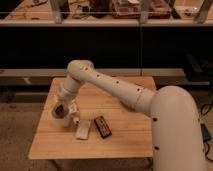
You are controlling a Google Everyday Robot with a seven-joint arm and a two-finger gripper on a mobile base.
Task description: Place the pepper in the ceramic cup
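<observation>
My gripper point(64, 113) is at the left side of the wooden table point(125, 140), at the end of the white arm that reaches down from the right. A small dark-red pepper point(59, 109) shows right at the gripper. It sits against a pale white rounded shape that looks like the ceramic cup point(54, 113), which the gripper largely hides. I cannot tell whether the pepper is in the cup or just above its rim.
A small white block point(82, 130) lies on the table just right of the gripper. A flat dark bar with red markings point(102, 126) lies beside it. Dark shelving and a cluttered counter stand behind the table. My arm's large white body fills the right foreground.
</observation>
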